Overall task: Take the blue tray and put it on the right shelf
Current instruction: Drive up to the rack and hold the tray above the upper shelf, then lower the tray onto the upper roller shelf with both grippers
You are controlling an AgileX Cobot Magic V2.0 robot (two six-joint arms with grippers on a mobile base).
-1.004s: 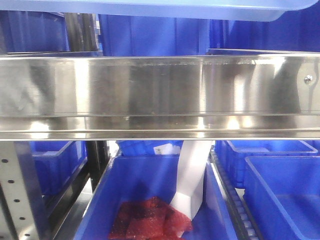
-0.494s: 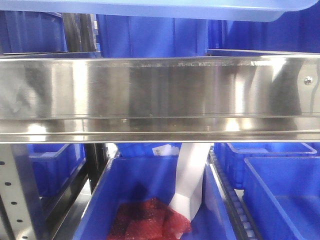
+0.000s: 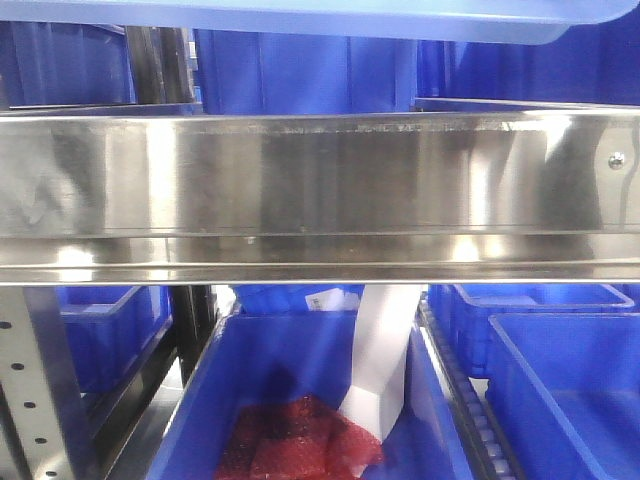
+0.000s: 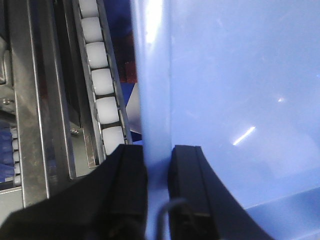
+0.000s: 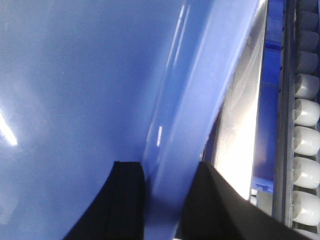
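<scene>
The left hand (image 4: 159, 187) and the right hand (image 5: 167, 202) are each clamped on one end rim of the blue tray (image 3: 300, 15), which hangs between them, long axis left to right, higher than the right shelf (image 3: 320, 180) front.

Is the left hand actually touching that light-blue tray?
Touching. Left wrist view: the left hand clamps the blue tray by its rim, both fingers flush against it.

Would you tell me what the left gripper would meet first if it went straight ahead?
The blue tray: its rim, clamped by the left gripper, runs straight ahead; depth beyond is unclear.
</scene>
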